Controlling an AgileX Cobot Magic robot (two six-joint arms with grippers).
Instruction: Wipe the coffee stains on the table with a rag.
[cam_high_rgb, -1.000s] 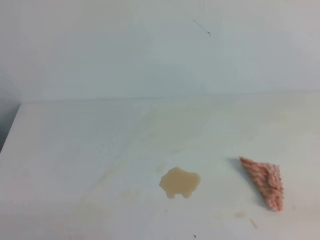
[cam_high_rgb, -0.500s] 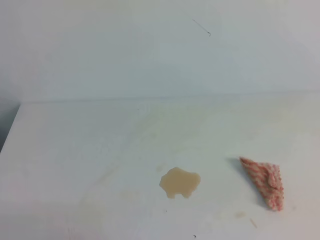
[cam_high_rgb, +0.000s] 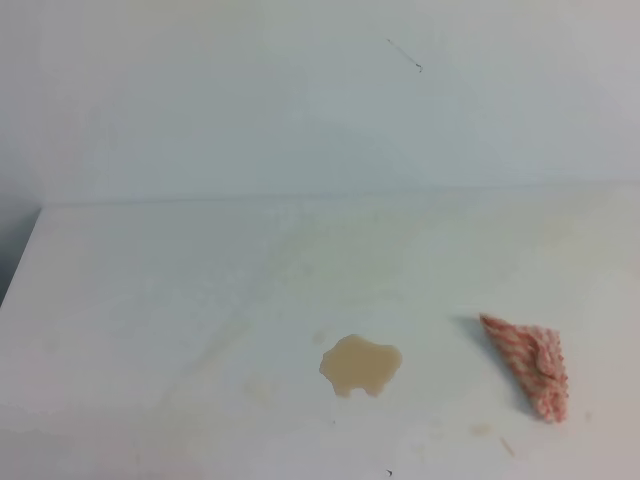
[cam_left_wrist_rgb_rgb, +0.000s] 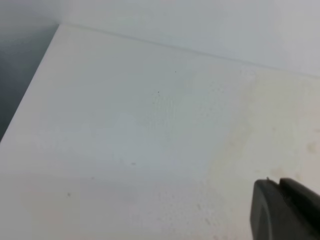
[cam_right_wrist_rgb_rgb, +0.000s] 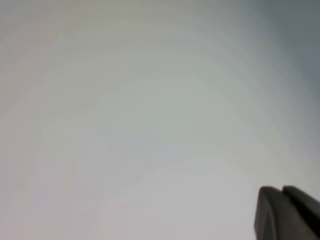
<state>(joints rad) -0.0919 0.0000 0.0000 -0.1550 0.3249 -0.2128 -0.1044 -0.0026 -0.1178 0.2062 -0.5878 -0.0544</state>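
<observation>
Where the white wall (cam_high_rgb: 300, 100) ends, the white worktop (cam_high_rgb: 150, 300) begins — faint yellowish smears across it. Rag (cam_high_rgb: 530, 365): red-and-white checked, right of the puddle, well apart. Coffee stains (cam_high_rgb: 360, 365): tan lobed puddle, near the front. Left gripper (cam_left_wrist_rgb_rgb: 280, 210) and right gripper (cam_right_wrist_rgb_rgb: 283, 212) — both closed, holding nothing.

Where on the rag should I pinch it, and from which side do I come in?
Go for the raised, bunched fold near the rag's middle-right, dropping straight down from above. The cloth lies mostly flat on the table, so its thin edges offer little to pinch, while the hump does. It sits right of the coffee stains, on the right arm's side.
</observation>
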